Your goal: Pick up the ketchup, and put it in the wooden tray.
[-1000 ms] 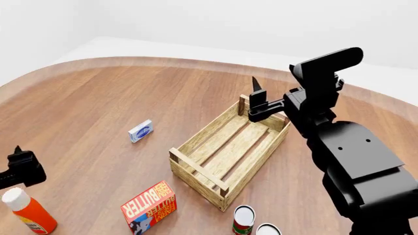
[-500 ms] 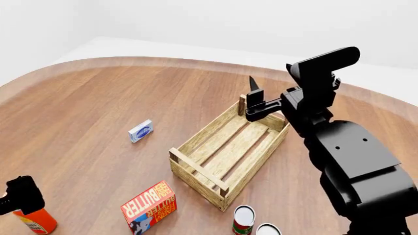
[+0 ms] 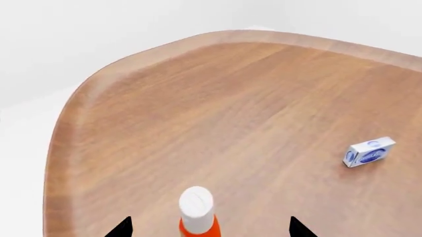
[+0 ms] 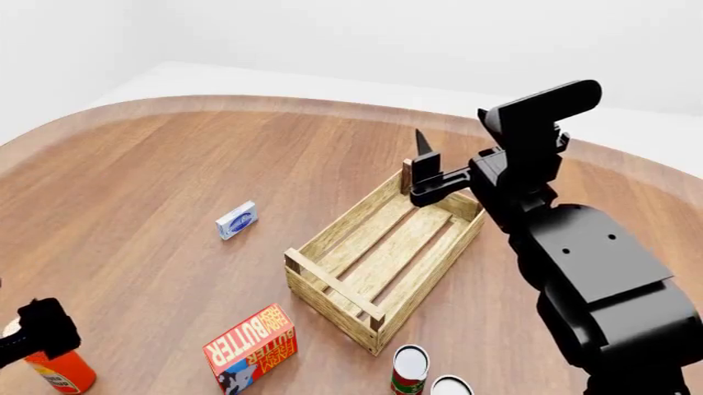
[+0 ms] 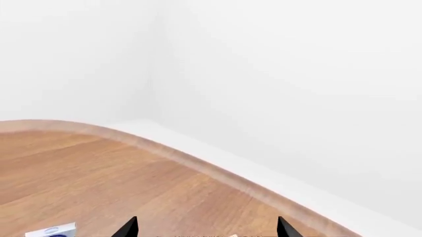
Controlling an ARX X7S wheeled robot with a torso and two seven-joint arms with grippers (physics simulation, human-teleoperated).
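Observation:
The ketchup stands upright at the near left of the table, an orange-red bottle whose white cap shows in the left wrist view. My left gripper is over its top and hides most of the cap from the head view. Its two dark fingertips stand wide apart on either side of the bottle without touching it, so the left gripper is open. The wooden tray lies empty mid-table. My right gripper hovers over the tray's far corner, open and holding nothing.
A red-orange butter box lies in front of the tray. Two white-lidded cans stand at the near edge. A small blue-white box lies left of the tray. The rounded table rim runs close to the ketchup.
My left gripper has come down and forward over the ketchup's cap, which showed fully a second ago. The right gripper has drifted slightly to the left over the tray corner.

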